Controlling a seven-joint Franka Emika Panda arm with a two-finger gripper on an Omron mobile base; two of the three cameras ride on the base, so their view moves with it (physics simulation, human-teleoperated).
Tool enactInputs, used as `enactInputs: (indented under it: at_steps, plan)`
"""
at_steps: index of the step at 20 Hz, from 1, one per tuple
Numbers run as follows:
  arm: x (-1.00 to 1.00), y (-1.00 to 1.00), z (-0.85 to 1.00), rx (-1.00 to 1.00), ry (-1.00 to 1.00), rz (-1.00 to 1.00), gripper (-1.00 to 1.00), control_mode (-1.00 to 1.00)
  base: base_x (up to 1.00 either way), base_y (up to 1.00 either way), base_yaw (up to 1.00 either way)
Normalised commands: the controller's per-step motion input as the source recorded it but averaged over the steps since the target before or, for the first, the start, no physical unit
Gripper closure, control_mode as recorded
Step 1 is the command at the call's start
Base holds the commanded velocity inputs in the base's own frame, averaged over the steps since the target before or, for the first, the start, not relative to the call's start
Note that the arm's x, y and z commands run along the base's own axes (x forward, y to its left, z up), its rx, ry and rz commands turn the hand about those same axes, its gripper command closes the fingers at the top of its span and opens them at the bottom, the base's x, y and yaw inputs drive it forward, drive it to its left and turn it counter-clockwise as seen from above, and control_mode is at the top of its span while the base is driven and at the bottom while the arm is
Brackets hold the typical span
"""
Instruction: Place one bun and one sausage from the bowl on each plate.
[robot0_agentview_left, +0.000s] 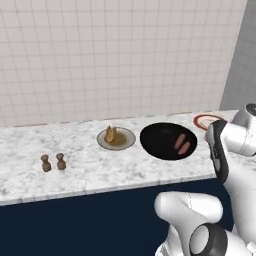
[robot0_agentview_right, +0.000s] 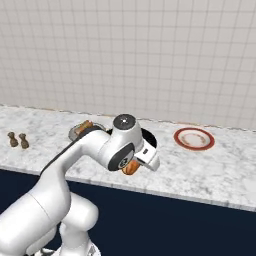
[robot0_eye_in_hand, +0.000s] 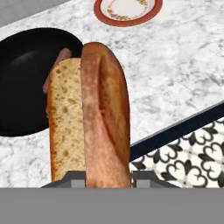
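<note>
My gripper is shut on a long golden-brown bun, which stands up between the fingers. That bun hangs under the hand over the counter's front edge. The black bowl holds two sausages; in the hand view the bowl lies behind the bun, with one sausage peeking out. A second bun rests on the beige plate, left of the bowl. The white plate with a red rim sits bare to the right, and also at the top of the hand view.
Two small brown shakers stand at the left on the marble counter. The counter's front edge drops to dark blue cabinets and a patterned floor. A tiled wall runs along the back.
</note>
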Motion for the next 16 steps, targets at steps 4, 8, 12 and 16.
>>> enactInputs:
  at_steps: [4, 8, 12, 16]
  plan:
    - [0.00, 0.00, 0.00, 0.00, 0.00, 0.00, 1.00, 1.00, 0.55, -1.00, 0.00]
    - [0.00, 0.00, 0.00, 0.00, 0.00, 0.00, 1.00, 1.00, 0.98, -0.56, 0.02]
    - [0.50, 0.00, 0.16, 0.07, 0.00, 0.06, 1.00, -1.00, 0.50, 0.00, 0.06]
    - [1.00, 0.00, 0.00, 0.11, 0.08, 0.02, 1.00, -1.00, 0.00, 0.00, 0.00]
